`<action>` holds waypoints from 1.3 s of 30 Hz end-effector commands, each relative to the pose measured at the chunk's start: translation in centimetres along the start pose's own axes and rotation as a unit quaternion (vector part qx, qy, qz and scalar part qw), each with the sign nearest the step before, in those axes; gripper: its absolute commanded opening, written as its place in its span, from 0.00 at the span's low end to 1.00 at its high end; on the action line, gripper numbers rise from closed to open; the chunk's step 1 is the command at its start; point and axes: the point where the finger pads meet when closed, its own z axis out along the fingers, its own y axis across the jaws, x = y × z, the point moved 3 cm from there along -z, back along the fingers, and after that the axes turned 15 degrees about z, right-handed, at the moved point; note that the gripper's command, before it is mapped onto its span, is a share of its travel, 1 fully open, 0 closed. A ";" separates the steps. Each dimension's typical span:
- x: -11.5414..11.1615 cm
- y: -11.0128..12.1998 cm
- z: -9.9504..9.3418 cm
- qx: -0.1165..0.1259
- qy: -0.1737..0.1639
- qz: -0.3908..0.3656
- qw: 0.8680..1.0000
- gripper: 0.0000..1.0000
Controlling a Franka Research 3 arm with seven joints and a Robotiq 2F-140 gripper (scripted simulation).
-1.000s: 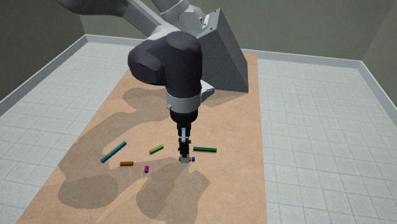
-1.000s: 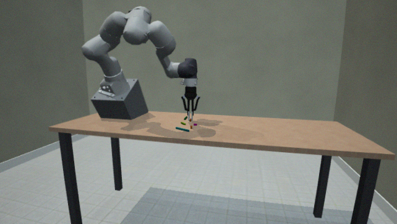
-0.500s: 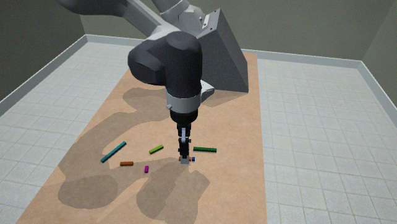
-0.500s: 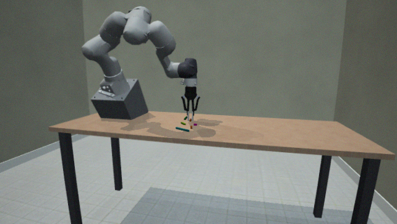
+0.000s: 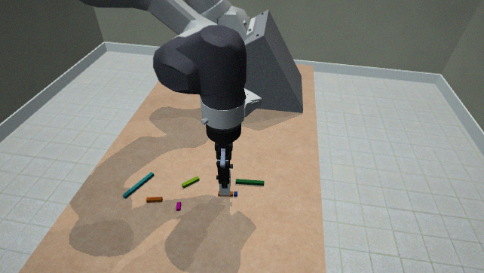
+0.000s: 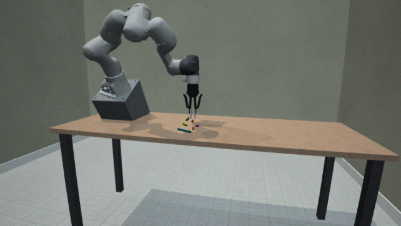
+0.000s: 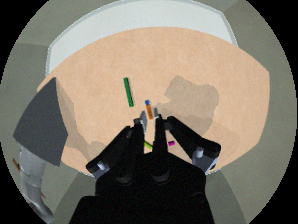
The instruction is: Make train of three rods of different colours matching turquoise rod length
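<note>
Straddling a blocky orange rod (image 5: 225,194), slim fingers (image 5: 225,185) stand parted.

I have the arm (image 6: 134,28) arched up from its base and bent down over the table, wrist vertical, gripper (image 5: 225,191) pointing straight down with its fingers parted slightly, gripping nothing.
</note>
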 end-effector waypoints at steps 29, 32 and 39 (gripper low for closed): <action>0.0 -0.1 -6.5 0.002 -0.002 -0.002 1.000 1.00; 0.0 -0.1 -6.5 0.002 -0.002 -0.002 1.000 1.00; -0.1 -0.1 -6.5 0.002 -0.002 -0.004 1.000 1.00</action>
